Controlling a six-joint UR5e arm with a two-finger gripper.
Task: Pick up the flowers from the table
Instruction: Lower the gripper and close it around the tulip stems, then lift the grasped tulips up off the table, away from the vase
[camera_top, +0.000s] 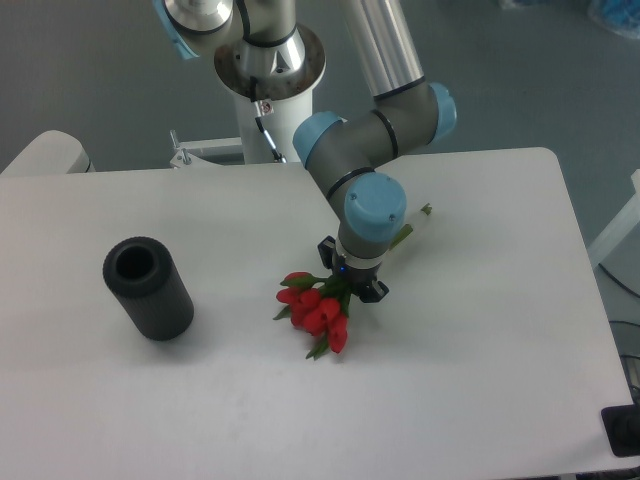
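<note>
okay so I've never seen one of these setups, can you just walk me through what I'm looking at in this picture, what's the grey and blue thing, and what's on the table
The grey and blue thing is a robot arm, made of tube sections joined by blue-capped joints, mounted on a post behind the table. The picture comes from one fixed camera looking down at the table from the front.

At the arm's tip is a small black claw with two fingers. It is pressed down over a bunch of flowers, red blooms with green leaves, right where the blooms meet the stems. The thin green stems run up and to the right, behind the arm. The claw looks closed around the bunch, though the arm hides part of it. I cannot tell whether the flowers are off the white table.

To the left stands a black cylinder, hollow and open at the top, well apart from the flowers.
</note>
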